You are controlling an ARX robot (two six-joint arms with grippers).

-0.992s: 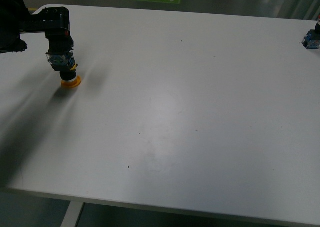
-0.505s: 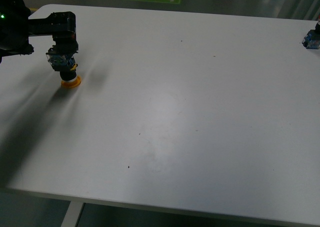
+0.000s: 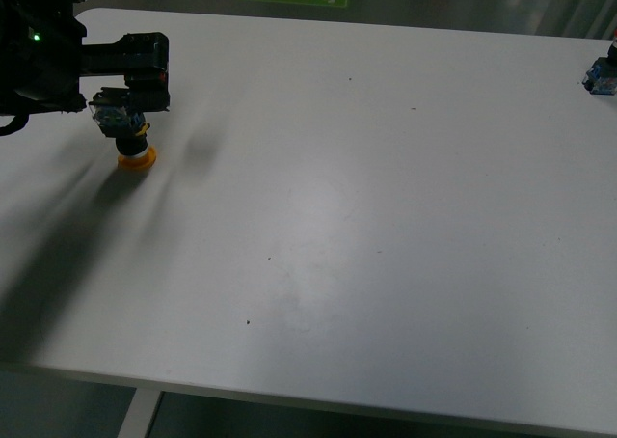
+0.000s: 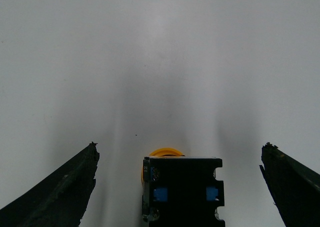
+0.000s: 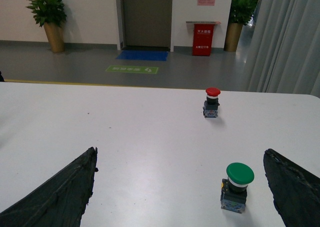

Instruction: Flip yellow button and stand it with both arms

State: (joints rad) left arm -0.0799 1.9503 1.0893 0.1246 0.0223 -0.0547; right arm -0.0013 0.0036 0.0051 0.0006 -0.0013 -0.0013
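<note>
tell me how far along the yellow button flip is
Looks done: the yellow button stands alone on the table, cap down, contact block up. In hand: the left gripper is open, fingers either side without touching it. Left: possibly only clearing that arm. The right gripper is open too, facing the red button and green button.

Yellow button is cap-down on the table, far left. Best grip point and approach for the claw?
Take the yellow button by its boxy black contact block, pinching its flat side faces from above. The round cap rests on the table, low and curved, likely poor purchase. The left claw hangs open astride the block.
</note>
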